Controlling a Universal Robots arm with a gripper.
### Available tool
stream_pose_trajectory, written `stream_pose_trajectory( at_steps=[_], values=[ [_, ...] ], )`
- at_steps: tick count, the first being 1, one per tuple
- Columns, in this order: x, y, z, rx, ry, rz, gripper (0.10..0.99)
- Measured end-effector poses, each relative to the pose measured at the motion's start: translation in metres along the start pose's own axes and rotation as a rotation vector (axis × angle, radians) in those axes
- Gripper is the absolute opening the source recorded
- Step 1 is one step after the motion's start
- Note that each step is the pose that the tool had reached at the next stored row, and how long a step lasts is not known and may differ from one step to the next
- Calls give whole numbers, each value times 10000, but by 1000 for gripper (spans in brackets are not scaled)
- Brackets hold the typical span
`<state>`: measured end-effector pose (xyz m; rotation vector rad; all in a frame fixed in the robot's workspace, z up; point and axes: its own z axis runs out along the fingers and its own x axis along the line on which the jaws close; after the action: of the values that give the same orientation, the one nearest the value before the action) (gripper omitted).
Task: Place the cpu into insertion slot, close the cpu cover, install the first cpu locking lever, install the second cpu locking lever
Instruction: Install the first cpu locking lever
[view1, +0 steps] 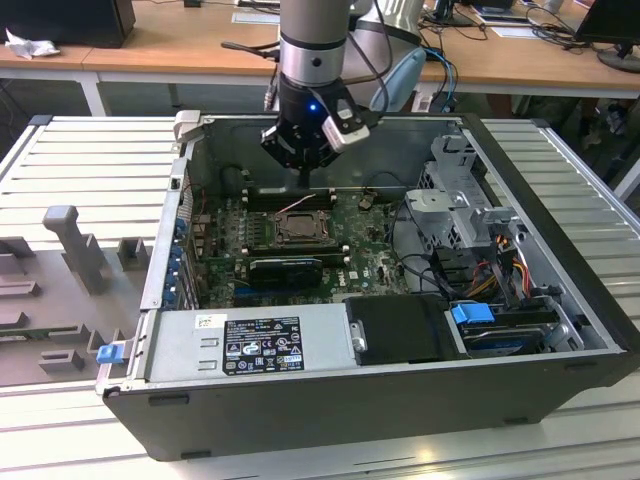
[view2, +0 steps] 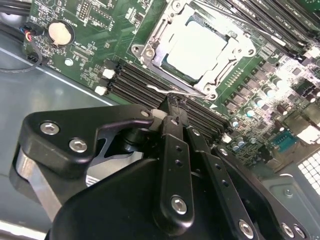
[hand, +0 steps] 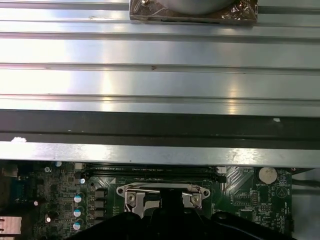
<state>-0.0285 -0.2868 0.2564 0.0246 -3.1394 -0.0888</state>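
The cpu (view2: 197, 47) lies flat in the insertion slot (view1: 298, 228), its pale metal top showing through the window of the cpu cover (view2: 159, 35). The cover lies down over the chip. A thin wire locking lever (view2: 159, 89) runs along the socket's edge beside the memory slots. My gripper (view2: 175, 106) is shut, its black fingertips pressed together right at the hooked end of that lever. In the exterior view the gripper (view1: 303, 183) hangs just behind the socket, low inside the open computer case. In the first wrist view the socket (hand: 160, 196) sits right by the fingertips.
Long black memory slots (view2: 145, 82) lie between the gripper and the socket. A black finned card (view1: 285, 270) sits in front of the socket, with the power supply (view1: 250, 345) beyond it. The drive cage (view1: 455, 190) and its cables fill the exterior view's right. The case walls (view1: 190, 150) surround the board.
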Motion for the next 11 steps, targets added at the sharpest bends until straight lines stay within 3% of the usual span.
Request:
stream_pose_trajectory(
  at_steps=[3,6,11],
  values=[
    [-21,-1,5,-39,0,1,106],
    [-81,-2,22,-345,-5,0,106],
    [-83,-3,35,-351,-5,-3,106]
  ],
)
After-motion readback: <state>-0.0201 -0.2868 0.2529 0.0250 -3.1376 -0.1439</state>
